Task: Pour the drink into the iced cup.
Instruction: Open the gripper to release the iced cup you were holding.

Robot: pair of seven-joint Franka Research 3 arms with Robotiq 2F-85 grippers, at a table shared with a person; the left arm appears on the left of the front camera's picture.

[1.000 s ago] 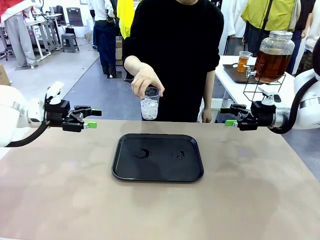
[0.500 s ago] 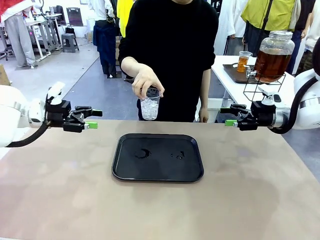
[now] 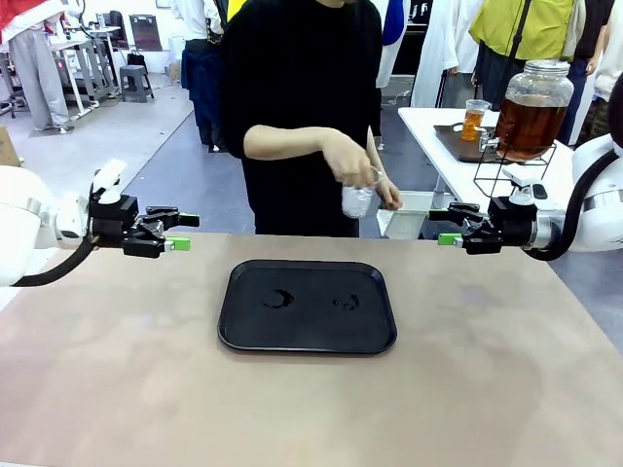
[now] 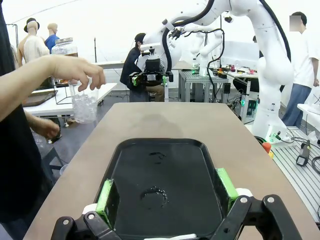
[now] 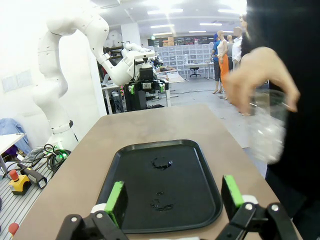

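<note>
Drink (image 3: 527,125) amber, in glass dispenser (image 3: 532,109) upper right | black tray (image 3: 243,321) centre of table | iced cup (image 3: 357,199) in person's hand (image 3: 348,159) above centre | left gripper (image 3: 178,232) jaws apart, mid-left | right gripper (image 3: 448,226) jaws apart, mid-right

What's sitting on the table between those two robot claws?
A black tray with a few wet marks lies between the left gripper and the right gripper, as the front view shows. Both have their fingers open and empty.
</note>
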